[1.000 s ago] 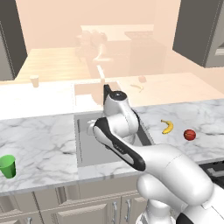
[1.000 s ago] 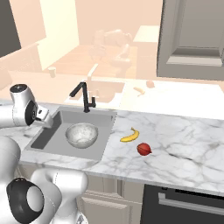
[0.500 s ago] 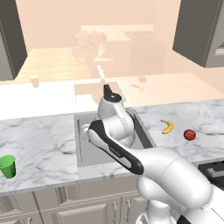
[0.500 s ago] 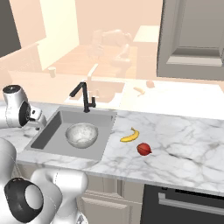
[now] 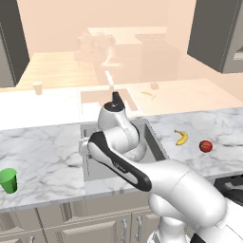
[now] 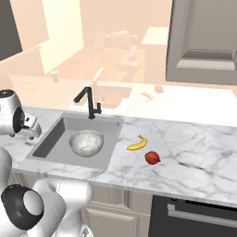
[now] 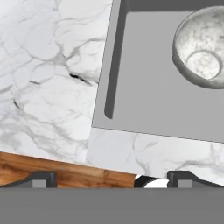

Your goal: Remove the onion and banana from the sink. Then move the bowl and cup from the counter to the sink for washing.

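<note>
next: green cup (image 5: 8, 180) | sits well left of jaws (image 7: 111, 177) on table (image 5: 42, 152) | jaws spread wide, nothing held

Arm (image 5: 142, 166) – glossy white rounded shells w/ black joint bands; dark round cap at base; small dark fingertips (image 7: 41, 179).

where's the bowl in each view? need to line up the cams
Left base view: I can't make the bowl out here; the arm covers most of the sink.
Right base view: bowl left of centre, upright in the sink, right of the drawn-back arm.
Hand view: bowl at the upper right, cut by the edge, inside the sink.
Shared landmark: the sink's rim against the white marble counter.
</note>
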Robot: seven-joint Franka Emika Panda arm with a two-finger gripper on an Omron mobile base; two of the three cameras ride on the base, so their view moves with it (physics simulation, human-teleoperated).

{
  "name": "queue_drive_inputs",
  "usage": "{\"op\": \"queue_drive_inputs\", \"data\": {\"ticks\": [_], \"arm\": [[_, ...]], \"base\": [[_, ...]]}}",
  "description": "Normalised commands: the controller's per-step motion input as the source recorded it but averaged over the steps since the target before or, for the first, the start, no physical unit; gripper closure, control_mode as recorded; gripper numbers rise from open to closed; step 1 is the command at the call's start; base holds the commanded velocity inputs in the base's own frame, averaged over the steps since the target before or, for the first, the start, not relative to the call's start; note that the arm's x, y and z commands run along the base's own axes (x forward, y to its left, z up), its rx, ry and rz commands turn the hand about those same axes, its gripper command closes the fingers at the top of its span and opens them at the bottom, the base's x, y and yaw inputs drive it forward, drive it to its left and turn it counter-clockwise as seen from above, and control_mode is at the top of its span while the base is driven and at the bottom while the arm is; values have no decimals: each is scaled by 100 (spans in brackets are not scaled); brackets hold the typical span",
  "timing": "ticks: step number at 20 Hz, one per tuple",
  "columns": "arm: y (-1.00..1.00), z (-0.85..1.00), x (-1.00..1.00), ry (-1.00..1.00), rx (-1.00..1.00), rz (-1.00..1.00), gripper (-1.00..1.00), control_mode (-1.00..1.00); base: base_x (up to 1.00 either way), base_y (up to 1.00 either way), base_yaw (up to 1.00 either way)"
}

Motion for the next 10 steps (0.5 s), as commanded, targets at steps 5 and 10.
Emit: {"op": "queue_drive_inputs", "data": {"ticks": [5,10], "arm": [[27,3,-12,6,0,0,-100,-100],[27,5,-10,1,0,0,-100,-100]], "base": [[0,0,0],[0,0,0]]}}
